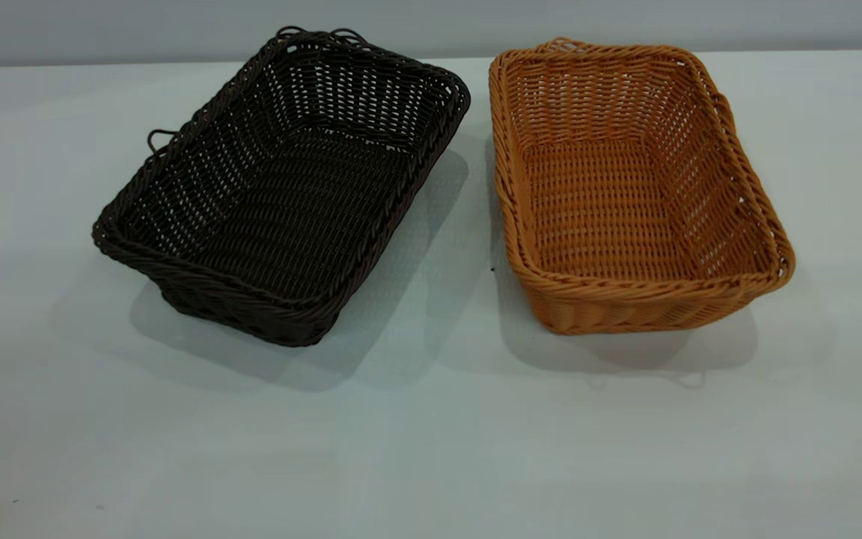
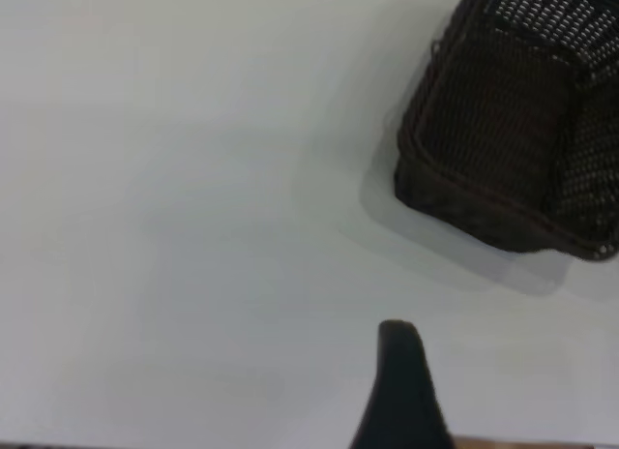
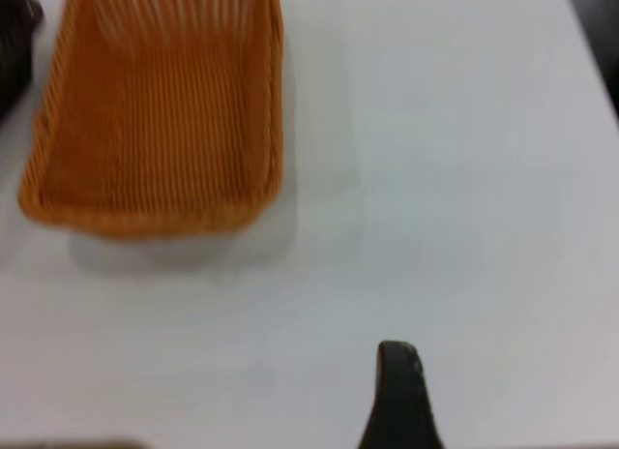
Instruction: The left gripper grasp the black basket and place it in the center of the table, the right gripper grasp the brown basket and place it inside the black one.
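The black basket (image 1: 281, 187) sits empty on the white table (image 1: 431, 434), left of centre and turned at an angle. The brown basket (image 1: 637, 187) sits empty just to its right, with a narrow gap between them. Neither arm shows in the exterior view. In the left wrist view, the left gripper (image 2: 398, 372) is over bare table, well away from the black basket (image 2: 513, 130). In the right wrist view, the right gripper (image 3: 398, 386) is over bare table, well away from the brown basket (image 3: 160, 110). Neither gripper touches or holds anything.
A grey wall runs behind the table's far edge (image 1: 102, 64). In the right wrist view, the table's edge (image 3: 590, 33) shows beside a dark floor. Open tabletop lies in front of both baskets.
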